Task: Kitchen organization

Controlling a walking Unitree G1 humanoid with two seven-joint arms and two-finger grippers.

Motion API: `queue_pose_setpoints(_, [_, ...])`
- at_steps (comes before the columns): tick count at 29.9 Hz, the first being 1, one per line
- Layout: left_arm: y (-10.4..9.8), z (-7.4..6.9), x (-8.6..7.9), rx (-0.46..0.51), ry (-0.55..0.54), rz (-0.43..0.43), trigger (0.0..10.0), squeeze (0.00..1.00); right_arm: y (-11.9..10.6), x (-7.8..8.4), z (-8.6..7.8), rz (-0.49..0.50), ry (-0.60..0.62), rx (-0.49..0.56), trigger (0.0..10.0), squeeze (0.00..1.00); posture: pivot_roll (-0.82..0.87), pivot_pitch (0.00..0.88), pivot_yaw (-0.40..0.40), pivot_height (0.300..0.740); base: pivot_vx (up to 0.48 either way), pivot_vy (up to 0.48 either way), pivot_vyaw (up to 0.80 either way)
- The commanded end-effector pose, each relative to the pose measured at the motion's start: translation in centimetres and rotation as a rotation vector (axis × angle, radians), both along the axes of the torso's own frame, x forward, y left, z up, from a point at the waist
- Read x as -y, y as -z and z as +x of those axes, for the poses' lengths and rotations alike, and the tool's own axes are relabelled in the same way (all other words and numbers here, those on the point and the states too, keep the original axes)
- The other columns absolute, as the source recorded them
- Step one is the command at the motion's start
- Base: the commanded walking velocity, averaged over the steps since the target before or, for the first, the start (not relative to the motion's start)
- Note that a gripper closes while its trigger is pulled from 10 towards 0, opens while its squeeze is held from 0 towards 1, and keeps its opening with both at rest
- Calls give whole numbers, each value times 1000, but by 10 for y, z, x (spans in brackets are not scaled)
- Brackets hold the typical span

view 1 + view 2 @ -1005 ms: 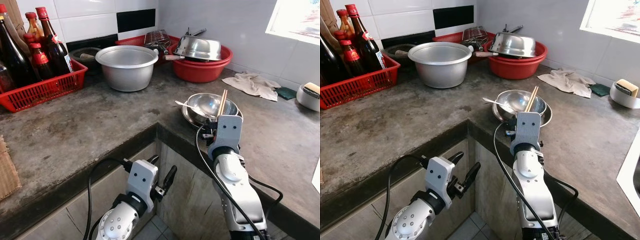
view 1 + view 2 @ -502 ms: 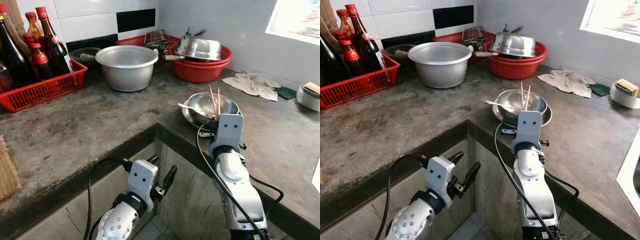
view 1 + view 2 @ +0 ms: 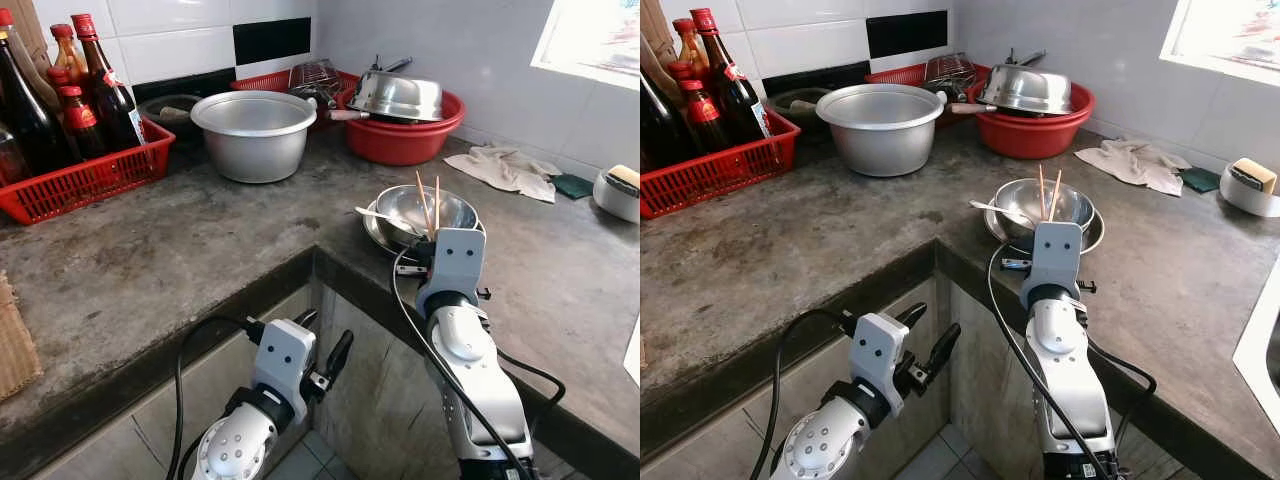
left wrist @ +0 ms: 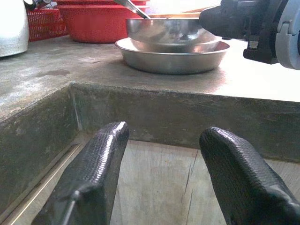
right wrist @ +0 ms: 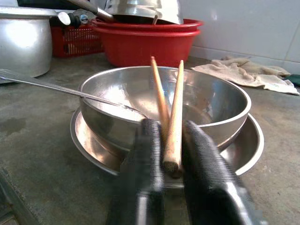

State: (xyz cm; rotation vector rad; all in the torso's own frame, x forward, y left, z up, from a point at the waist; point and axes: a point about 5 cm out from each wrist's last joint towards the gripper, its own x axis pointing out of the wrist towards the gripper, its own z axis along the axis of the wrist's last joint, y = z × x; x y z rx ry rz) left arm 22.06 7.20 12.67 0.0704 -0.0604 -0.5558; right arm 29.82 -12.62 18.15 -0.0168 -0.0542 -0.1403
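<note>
Right gripper (image 5: 169, 154) clamped on a pair of wooden chopsticks (image 5: 168, 110), its two black fingers (image 5: 147, 159) pressed against the lower ends; the sticks rise from the grip, spread slightly at the tips, upright in front of a steel bowl (image 3: 425, 212). The bowl sits nested in a shallow steel plate (image 5: 251, 140) on the grey concrete counter (image 3: 180, 250), near the inner corner of its edge. A metal spoon (image 3: 378, 214) rests in the bowl with its handle sticking out over the rim toward the robot's left. Left gripper (image 4: 159, 173) hangs low below the counter edge, fingers apart and holding nothing, facing the cabinet front under the counter. Further back on the counter stands a large aluminium pot (image 3: 254, 133), and to its right a red plastic basin (image 3: 405, 135) carrying an overturned steel bowl (image 3: 396, 95). Behind these lies a red basket (image 3: 270, 80) with a wire rack (image 3: 313, 73). At the far left a red crate (image 3: 85, 175) holds dark glass bottles (image 3: 105, 90) with red caps; their labels are too small to read. On the right side of the counter lies a crumpled beige cloth (image 3: 512, 168), with a green scouring pad (image 3: 573, 185) just beside it, and a sponge in a small white holder (image 3: 620, 192) near the edge of the head views.
</note>
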Motion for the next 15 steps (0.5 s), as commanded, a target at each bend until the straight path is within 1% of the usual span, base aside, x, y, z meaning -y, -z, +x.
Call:
queue_pose_setpoints(1, [0,1,1,3,-2,4,10000,0,-4,-1,1,-7,-1,5,10000,1000,90,24,-65,740,0,0,0])
queue_pose_setpoints(3, [0,1,1,3,-2,4,10000,0,-4,0,1,-8,1,6,10000,1000,90,24,-65,740,0,0,0])
queue_pose_setpoints(4, [0,1,1,3,-3,4,10000,0,-4,0,1,-8,1,7,10000,933,90,24,-67,740,0,0,0])
queue_pose_setpoints(5, [0,1,1,3,-3,4,10000,0,-4,0,1,-8,1,7,10000,933,90,24,-67,740,0,0,0])
queue_pose_setpoints(6, [1,1,1,4,-3,3,10000,0,-4,0,1,-6,0,7,10000,651,90,24,-67,740,0,0,0])
queue_pose_setpoints(7, [0,1,1,4,-3,4,10000,0,-4,-1,1,-5,-1,8,10000,0,90,24,-66,740,0,0,0])
queue_pose_setpoints(15, [1,1,0,3,-2,4,10000,0,-5,-1,1,-6,-2,12,10000,0,89,23,-65,740,0,0,0])
